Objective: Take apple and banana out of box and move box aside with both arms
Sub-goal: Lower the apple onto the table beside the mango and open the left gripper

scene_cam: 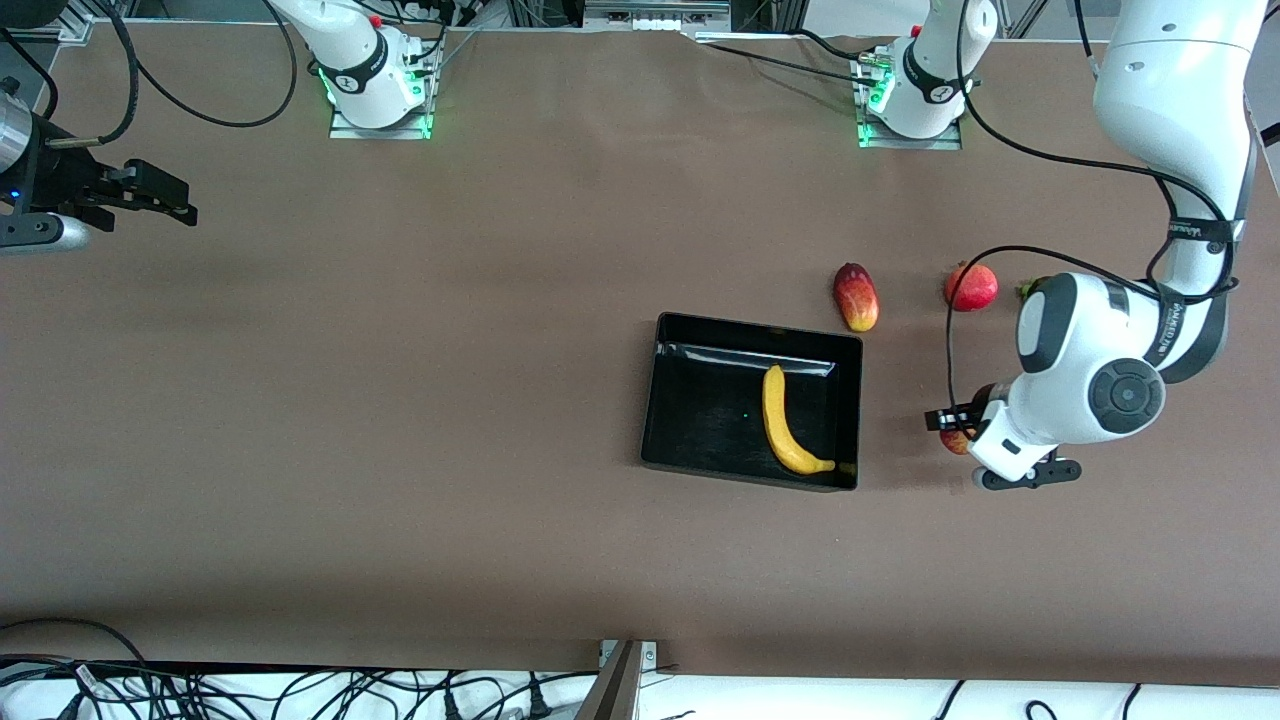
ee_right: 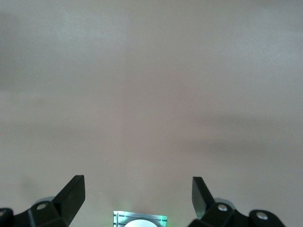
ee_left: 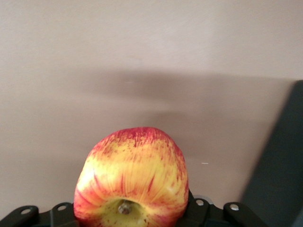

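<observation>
The black box (scene_cam: 700, 455) sits mid-table, and the yellow banana (scene_cam: 785, 425) lies in it by the wall toward the left arm's end. My left gripper (scene_cam: 950, 427) is beside the box at that end, shut on the red and yellow apple (scene_cam: 957, 440). In the left wrist view the apple (ee_left: 132, 179) fills the space between the jaws, stem end toward the camera, and the box's dark wall (ee_left: 284, 179) shows at the edge. My right gripper (scene_cam: 150, 195) waits at the right arm's end of the table. It is open and empty, with both fingertips (ee_right: 75, 194) apart over bare table.
A long red and yellow fruit (scene_cam: 856, 297) lies just farther from the front camera than the box's corner. A round red fruit (scene_cam: 972, 287) lies beside it, toward the left arm's end. A small green thing (scene_cam: 1030, 288) shows partly past the left arm.
</observation>
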`<state>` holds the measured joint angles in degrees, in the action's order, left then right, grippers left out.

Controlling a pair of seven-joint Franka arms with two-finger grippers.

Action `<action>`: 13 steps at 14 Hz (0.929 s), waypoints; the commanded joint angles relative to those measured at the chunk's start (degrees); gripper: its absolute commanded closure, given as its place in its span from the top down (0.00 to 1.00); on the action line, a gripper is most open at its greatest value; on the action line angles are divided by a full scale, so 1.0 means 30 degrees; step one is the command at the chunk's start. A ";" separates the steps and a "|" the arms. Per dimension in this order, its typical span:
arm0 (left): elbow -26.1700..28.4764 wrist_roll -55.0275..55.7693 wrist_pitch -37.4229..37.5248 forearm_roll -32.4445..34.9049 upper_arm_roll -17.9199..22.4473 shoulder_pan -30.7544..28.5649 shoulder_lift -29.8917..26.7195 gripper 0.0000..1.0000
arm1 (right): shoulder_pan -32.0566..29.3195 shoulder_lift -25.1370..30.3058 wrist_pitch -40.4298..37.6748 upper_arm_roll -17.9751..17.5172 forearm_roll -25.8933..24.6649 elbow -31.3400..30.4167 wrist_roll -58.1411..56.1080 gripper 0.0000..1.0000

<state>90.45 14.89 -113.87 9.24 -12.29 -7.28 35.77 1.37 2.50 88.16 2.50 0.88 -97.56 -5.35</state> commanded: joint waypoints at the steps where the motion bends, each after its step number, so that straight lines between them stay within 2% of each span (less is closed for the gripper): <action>1: 0.1365 -0.0512 -0.1000 0.2884 -0.0734 -0.0853 0.0936 0.00 | -0.0048 -0.0043 -0.0411 0.0074 0.0381 0.0176 -0.0415 1.00; 4: 0.3158 0.0013 -0.4019 0.3600 -0.0649 -0.0885 0.1727 0.00 | -0.0048 -0.0043 -0.0441 0.0074 0.0381 0.0176 -0.0415 1.00; 10: 0.3073 0.0162 -0.4172 0.3571 -0.0649 -0.0884 0.1905 0.00 | -0.0048 -0.0043 -0.0411 0.0074 0.0381 0.0176 -0.0385 1.00; 11: 0.3044 0.0104 -0.4143 0.3600 -0.0649 -0.0885 0.1818 0.18 | -0.0048 -0.0043 -0.0411 0.0074 0.0381 0.0176 -0.0385 1.00; 12: 0.3015 0.0103 -0.4143 0.3600 -0.0649 -0.0885 0.1788 0.93 | -0.0048 -0.0043 -0.0411 0.0074 0.0381 0.0176 -0.0385 1.00; 13: 0.2956 0.0103 -0.4143 0.3600 -0.0649 -0.0885 0.1788 1.00 | -0.0048 -0.0043 -0.0411 0.0074 0.0381 0.0176 -0.0385 1.00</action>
<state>98.61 14.76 -124.58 18.94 -13.43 -9.33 40.93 1.37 2.50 87.72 2.51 0.88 -97.56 -5.36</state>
